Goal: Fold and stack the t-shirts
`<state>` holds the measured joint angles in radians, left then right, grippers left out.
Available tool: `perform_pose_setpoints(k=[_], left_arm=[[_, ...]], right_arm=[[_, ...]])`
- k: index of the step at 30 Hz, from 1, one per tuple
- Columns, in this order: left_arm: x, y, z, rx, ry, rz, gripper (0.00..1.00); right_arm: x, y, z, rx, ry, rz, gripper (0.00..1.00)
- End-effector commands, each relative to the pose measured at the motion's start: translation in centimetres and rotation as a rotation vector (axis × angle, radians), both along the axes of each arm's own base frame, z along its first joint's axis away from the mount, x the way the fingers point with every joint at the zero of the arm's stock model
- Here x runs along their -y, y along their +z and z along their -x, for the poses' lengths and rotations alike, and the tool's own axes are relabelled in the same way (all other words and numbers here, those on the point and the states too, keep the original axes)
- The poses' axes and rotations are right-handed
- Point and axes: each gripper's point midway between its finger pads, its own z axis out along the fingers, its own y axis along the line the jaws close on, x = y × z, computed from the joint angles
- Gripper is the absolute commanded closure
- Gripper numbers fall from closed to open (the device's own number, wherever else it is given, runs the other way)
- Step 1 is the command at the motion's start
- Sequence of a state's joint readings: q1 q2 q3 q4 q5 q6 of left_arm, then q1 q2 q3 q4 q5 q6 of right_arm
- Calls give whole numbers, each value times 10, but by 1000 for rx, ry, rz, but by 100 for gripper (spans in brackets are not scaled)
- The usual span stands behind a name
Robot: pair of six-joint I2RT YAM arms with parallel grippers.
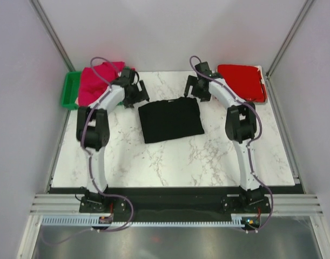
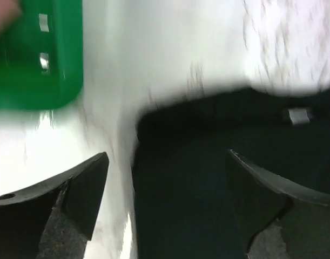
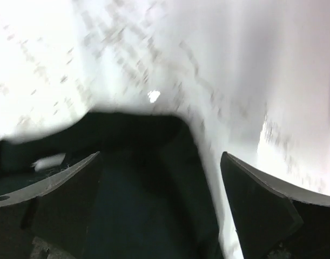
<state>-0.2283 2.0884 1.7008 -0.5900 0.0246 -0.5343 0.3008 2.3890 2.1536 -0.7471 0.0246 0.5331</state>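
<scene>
A black t-shirt (image 1: 170,120) lies folded into a rough square in the middle of the marble table. My left gripper (image 1: 139,93) hovers open and empty over its far left corner, which shows dark in the left wrist view (image 2: 208,178). My right gripper (image 1: 193,89) hovers open and empty over its far right corner, seen in the right wrist view (image 3: 137,183). A magenta t-shirt (image 1: 97,81) is heaped in the green bin at the far left. A red t-shirt (image 1: 241,80) lies folded at the far right. No peach shirt shows.
The green plastic bin (image 1: 71,90) stands at the far left corner of the table, and its corner shows in the left wrist view (image 2: 40,59). Grey walls close the table in on the left, right and back.
</scene>
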Motion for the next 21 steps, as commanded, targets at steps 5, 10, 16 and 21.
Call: perform_pose_setpoints(k=[5,10,16,21], left_arm=[[-9,47,-27,78,-49,19,0],[-9,82,11,121,-55,39,0],[-1,124,58,190,-93,60,0],[-6,135,124,206,-129,94,1]], right_arm=[[36,12,6,89,-34,105,2],[30,49,61,211,-24,-39,2],[8,4,138,118,19,-104,2],[-10,-19,171,85,76,-191,2]])
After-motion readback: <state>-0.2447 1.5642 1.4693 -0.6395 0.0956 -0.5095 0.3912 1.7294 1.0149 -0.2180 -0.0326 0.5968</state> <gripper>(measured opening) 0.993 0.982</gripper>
